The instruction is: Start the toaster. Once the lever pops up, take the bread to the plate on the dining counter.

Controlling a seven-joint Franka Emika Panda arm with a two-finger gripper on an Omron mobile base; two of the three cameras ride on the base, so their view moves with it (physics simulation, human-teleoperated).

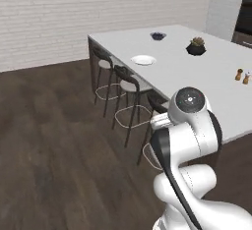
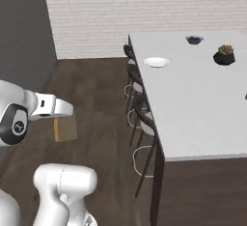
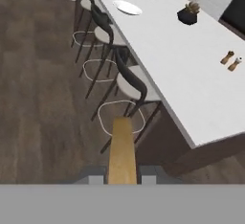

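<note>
Dining counter [image 1: 197, 81] — large white-topped island with dark brown sides, running away from the robot toward the white brick wall; its near corner lies close ahead. Bar stools [image 1: 129, 84] — a row of dark-framed seats with pale cushions, tucked along the counter's near long edge, between the robot and the far part of the top. Plate [image 1: 143, 60] — small round white dish, bare, near the stool-side edge toward the far end of the counter, well apart from the hand. Potted plant [image 1: 196, 46] — small green tuft in a black pot, further across the top; a dark bowl [image 1: 157, 36] sits beyond the plate. Two small wooden shakers [image 3: 230, 60] stand toward the opposite edge. Bread [image 3: 121, 150] — tan slice with a browner crust, seen edge-on in the hand view, pinched between the narrowly parted fingers of the gripper [image 3: 121, 175] and carried over the floor short of the counter. Handling note: the carry is under way; judged best to lift the slice above stool backs and counter edge, then lower flat onto the plate's centre.
</note>
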